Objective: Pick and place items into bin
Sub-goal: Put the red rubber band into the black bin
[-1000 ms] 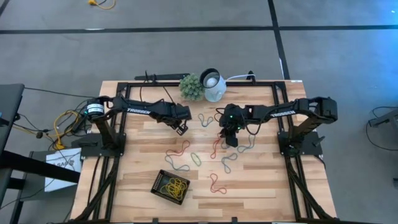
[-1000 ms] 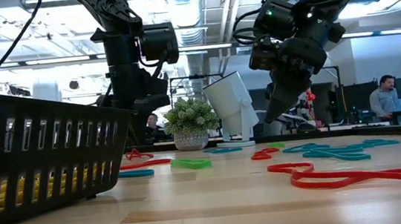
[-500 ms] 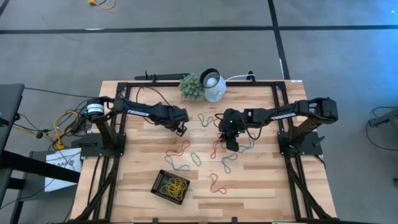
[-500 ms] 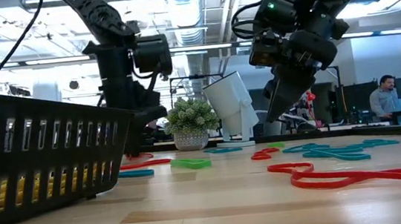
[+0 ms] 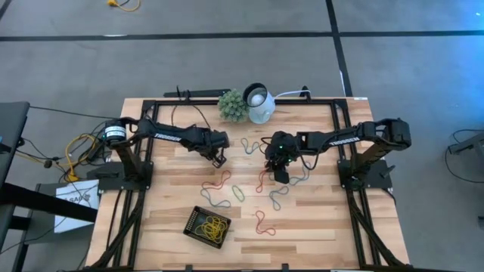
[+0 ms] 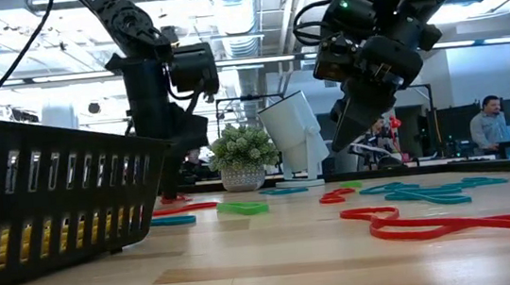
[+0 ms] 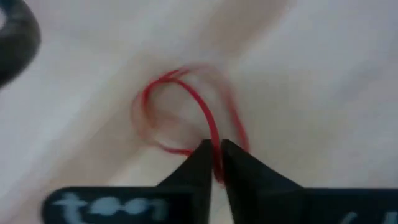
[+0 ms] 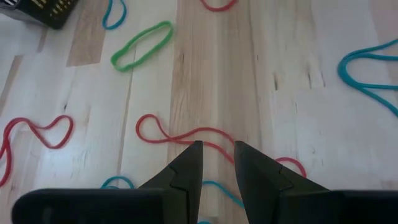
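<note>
Rubber bands in red, green and teal lie scattered on the wooden table [image 5: 318,227]. The black bin [image 5: 207,226] near the front holds yellow bands. My left gripper [image 5: 220,158] stands left of centre, low over the table, shut on a small red band [image 7: 180,118]. In the low view the bin [image 6: 52,202] hides its fingertips. My right gripper [image 5: 280,176] hangs open above the table right of centre, clear of it in the low view [image 6: 342,141]. A long red band [image 8: 186,134] lies on the table below its fingers [image 8: 217,146]. My left gripper [image 7: 216,146] pinches one strand of the small red band [image 7: 214,138] between its two fingertips. The fingers come from above, pointing steeply down. The rest of the loop spreads out beyond the fingertips and seems to lie on the table.
A green plant ball [image 5: 234,106] and a white lamp-like object [image 5: 259,103] stand at the far edge. A green band [image 8: 142,43] and teal bands [image 8: 367,68] lie around the right gripper. A person [image 6: 493,127] sits in the room behind the table.
My left gripper has sunk a little toward the table and tipped steeper.
</note>
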